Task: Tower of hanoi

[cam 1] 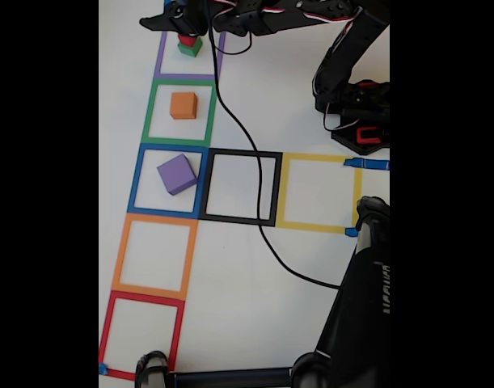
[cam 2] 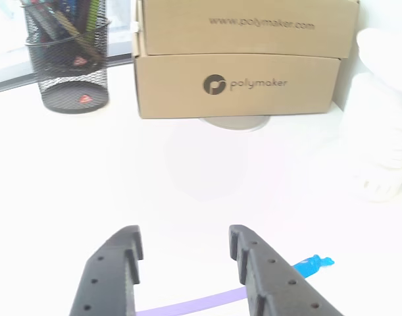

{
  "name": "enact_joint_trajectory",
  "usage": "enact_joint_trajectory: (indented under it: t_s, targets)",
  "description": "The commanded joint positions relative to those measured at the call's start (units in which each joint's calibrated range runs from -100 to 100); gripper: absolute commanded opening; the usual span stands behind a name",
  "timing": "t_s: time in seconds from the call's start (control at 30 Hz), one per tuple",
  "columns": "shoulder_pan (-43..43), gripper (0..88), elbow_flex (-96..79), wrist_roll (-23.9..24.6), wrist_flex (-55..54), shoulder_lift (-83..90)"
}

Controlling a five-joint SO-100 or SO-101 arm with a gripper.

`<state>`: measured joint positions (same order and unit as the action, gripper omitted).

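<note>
Four blocks are in play on the white table (cam 1: pixel 247 97). In the fixed view a small red block (cam 1: pixel 186 39) stands on a green block (cam 1: pixel 190 48) inside the purple square (cam 1: pixel 162 65) at the top of the coloured column. An orange block (cam 1: pixel 183 105) lies in the green square (cam 1: pixel 149 113) just below, and a purple block (cam 1: pixel 177 174) lies, a little turned, in the blue square (cam 1: pixel 136 178) under that one. The black square (cam 1: pixel 275 186), yellow square (cam 1: pixel 356 194), orange square (cam 1: pixel 117 259) and red square (cam 1: pixel 178 323) hold nothing.

The gripper (cam 1: pixel 184 31) hangs directly over the red-and-green stack, so the stack lies straight below it; the arm (cam 1: pixel 287 16) reaches to it from the right along the top edge of this view. Whether the fingertips touch the red block I cannot tell here.

In the other view the gripper (cam 2: pixel 184 247) shows its two dark fingers (cam 2: pixel 250 253) standing well apart, with nothing visible between them, and a strip of purple tape (cam 2: pixel 187 304) on the table below. I judge that the coming move needs mostly a straight descent. Behind stand cardboard boxes (cam 2: pixel 240 82) and a mesh pen holder (cam 2: pixel 69 59).
</note>
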<state>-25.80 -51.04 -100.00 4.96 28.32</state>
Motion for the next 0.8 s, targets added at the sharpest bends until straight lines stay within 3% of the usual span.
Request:
enact_joint_trajectory:
  t_s: [0.0,0.37,0.77]
  targets:
    - [5.4,0.2,15.3,0.0,27.6,9.0]
    - [18.9,0.1,39.5,0.0,68.3,16.3]
    - [42.2,0.1,49.7,0.0,88.8,25.7]
